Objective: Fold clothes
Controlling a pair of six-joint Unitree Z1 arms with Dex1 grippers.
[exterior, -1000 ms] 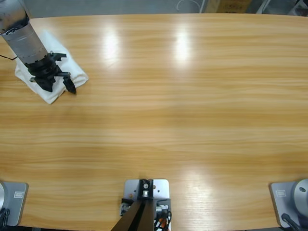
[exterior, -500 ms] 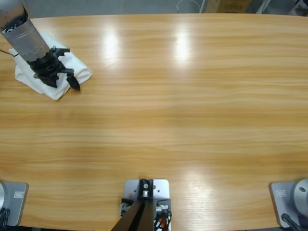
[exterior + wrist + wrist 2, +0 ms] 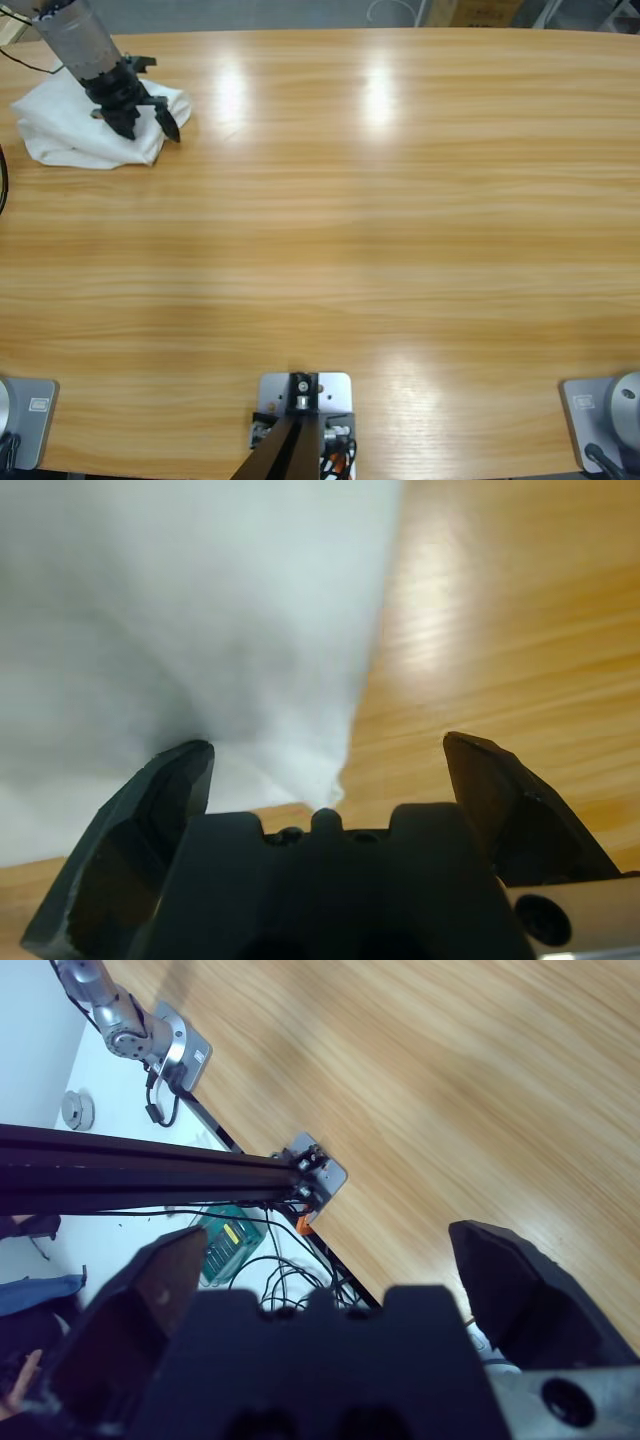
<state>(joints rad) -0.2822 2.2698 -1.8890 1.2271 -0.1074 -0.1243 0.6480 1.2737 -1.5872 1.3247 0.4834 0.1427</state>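
White cotton, the T-shirt [image 3: 85, 125], is seen in the high view bunched in a folded heap at the far left corner of the wooden desk [image 3: 380, 220]. The left tool [image 3: 146, 115] is positioned over the heap's right edge, its jaws spread and nothing gripped.

Along the left wrist view, the left tool [image 3: 330, 770] is shown released, with one jaw against the T-shirt [image 3: 180, 610] and the other over bare desk [image 3: 510, 610].

Along the right wrist view, the right tool [image 3: 320, 1270] is shown released and empty, held above the desk [image 3: 430, 1090] edge, where a black rail [image 3: 130, 1165] and cables [image 3: 270, 1260] are visible.
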